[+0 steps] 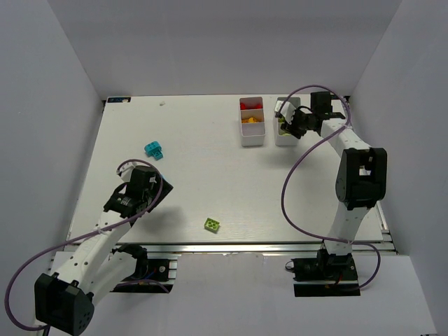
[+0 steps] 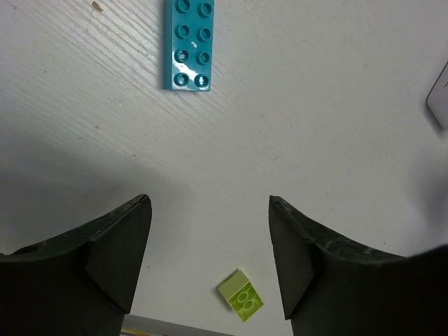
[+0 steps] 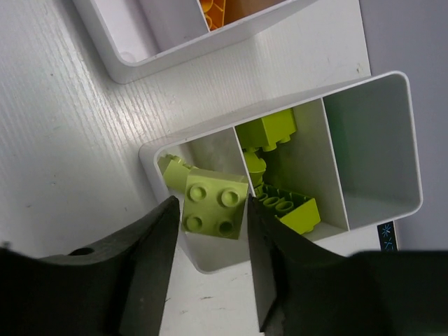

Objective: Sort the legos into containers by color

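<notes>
My right gripper (image 3: 212, 211) is partly open around a lime lego (image 3: 213, 199), studs facing the camera, over the near end compartment of the right container (image 3: 413, 140). More lime legos (image 3: 269, 129) lie in its middle compartment. From above, this gripper (image 1: 292, 124) hangs over that container (image 1: 280, 141). The left container (image 1: 252, 143) holds red legos (image 1: 250, 106) and orange legos (image 1: 252, 120). My left gripper (image 2: 210, 204) is open and empty above the table. A cyan lego (image 2: 187, 43) lies ahead of it and a lime lego (image 2: 241, 295) lies below, between its fingers.
On the table, seen from above, the cyan lego (image 1: 154, 150) is left of centre and the loose lime lego (image 1: 211, 224) is near the front edge. My left gripper (image 1: 140, 187) sits between them. A white container corner (image 2: 439, 94) shows at the left wrist view's right edge.
</notes>
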Controlling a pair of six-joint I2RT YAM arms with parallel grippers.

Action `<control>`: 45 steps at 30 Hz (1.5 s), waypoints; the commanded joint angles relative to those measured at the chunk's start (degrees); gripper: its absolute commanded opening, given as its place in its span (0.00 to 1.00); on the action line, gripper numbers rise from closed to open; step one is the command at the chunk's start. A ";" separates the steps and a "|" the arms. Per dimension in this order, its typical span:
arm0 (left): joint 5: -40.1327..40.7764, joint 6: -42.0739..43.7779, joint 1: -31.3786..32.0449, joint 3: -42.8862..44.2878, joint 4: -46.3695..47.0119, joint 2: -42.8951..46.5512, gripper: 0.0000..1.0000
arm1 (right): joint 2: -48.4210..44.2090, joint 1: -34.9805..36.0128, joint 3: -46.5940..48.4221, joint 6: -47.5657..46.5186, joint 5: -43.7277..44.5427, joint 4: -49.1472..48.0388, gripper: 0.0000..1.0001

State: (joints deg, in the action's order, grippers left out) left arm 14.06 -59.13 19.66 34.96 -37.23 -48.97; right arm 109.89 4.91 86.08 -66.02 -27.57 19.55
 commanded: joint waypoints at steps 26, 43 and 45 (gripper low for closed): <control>2.11 0.78 -0.24 1.52 -2.05 6.16 0.77 | -30.52 42.68 -36.94 27.57 -6.42 -8.71 0.89; 4.65 -1.86 -0.24 -0.51 -7.41 13.90 0.77 | -16.03 61.35 -32.04 57.05 16.05 -18.94 0.89; 4.74 -2.12 -0.24 -0.68 -7.77 13.99 0.77 | -14.71 62.24 -31.42 58.10 17.98 -18.94 0.88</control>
State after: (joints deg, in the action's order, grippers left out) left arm 17.43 -60.55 19.62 34.94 -43.55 -35.68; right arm 94.00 65.45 51.66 -12.05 -13.17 3.16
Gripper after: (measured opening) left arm 0.771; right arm 0.886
